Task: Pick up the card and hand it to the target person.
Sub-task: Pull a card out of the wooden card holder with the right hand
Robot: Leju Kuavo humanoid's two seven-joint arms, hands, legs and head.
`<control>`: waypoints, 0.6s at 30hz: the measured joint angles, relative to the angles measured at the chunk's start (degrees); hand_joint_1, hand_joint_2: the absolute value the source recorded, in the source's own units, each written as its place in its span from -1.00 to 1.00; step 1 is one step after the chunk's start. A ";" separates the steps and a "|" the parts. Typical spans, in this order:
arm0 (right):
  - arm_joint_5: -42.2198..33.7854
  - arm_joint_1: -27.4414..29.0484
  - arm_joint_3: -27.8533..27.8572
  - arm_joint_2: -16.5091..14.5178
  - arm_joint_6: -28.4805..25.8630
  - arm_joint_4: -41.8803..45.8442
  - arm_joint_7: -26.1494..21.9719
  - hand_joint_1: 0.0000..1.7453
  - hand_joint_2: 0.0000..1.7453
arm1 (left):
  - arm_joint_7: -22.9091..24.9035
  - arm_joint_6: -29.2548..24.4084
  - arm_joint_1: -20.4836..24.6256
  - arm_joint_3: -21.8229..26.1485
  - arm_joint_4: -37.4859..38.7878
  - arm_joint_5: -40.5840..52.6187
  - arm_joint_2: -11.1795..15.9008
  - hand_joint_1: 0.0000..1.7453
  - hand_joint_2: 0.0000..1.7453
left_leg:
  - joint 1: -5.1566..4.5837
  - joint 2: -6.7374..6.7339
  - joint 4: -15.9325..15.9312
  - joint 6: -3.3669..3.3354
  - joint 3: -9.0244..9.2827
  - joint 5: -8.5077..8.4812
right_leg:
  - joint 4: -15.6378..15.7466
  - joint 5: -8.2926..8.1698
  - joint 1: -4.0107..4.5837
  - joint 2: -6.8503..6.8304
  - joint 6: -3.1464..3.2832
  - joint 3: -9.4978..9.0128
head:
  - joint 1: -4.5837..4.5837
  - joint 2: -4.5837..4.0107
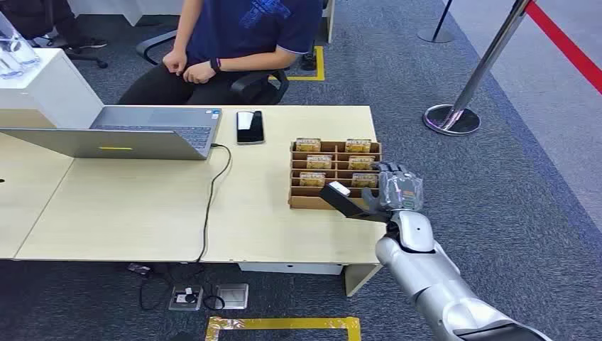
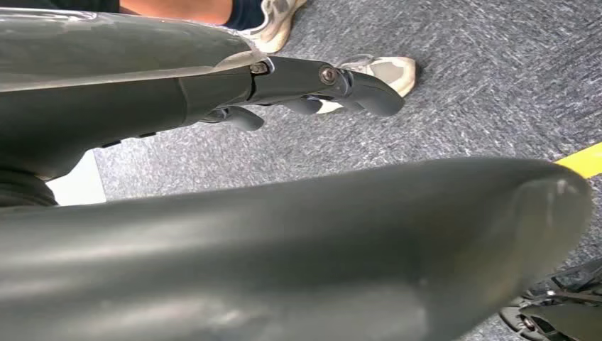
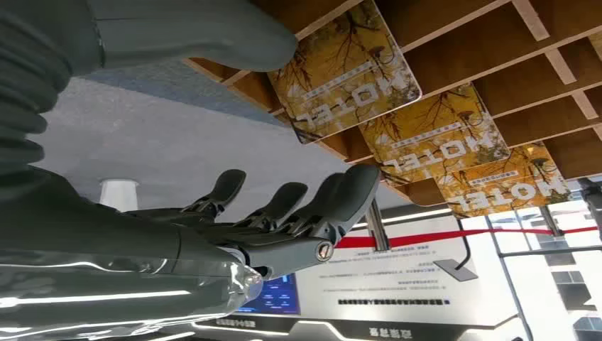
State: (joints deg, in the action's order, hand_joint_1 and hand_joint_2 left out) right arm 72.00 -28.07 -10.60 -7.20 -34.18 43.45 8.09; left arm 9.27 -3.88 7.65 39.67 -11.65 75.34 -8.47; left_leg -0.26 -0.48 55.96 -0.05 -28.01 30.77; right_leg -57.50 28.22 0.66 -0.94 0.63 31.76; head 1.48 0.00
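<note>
Yellow hotel cards (image 3: 346, 67) stand in the brown slotted wooden rack (image 1: 334, 174) on the pale worktop (image 1: 142, 206). My right hand (image 1: 395, 190) hovers beside them, fingers (image 3: 341, 199) apart, holding nothing.

An open grey laptop (image 1: 135, 133) sat on the pale wooden counter (image 1: 128, 213), and a black cable (image 1: 210, 199) ran from its side across the top and over the near edge. A dark phone (image 1: 250, 126) lay just beside the laptop. On the carpet below were a floor socket (image 1: 186, 298) and yellow tape (image 1: 284, 325). A stanchion (image 1: 454, 114) with red belt (image 1: 568, 46) stood well apart.
</note>
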 joint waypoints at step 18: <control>1.80 -1.09 -0.02 -0.45 -0.04 -2.18 1.34 -0.02 1.00 | -0.09 0.16 0.38 -0.02 0.00 0.43 -0.06 -1.00 -1.00 | 0.00 0.00 0.00 0.00 0.00 0.00 | 0.00 0.00 0.00 0.00 0.00 0.00 | 0.01 0.00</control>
State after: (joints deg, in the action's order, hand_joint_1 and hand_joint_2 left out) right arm 73.80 -29.16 -10.62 -7.65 -34.22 41.27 9.43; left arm 9.18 -3.72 8.03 39.65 -11.65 75.77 -8.54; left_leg -0.26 -0.48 55.96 -0.06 -28.01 30.77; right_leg -57.49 28.22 0.66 -0.94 0.63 31.77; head 1.48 0.00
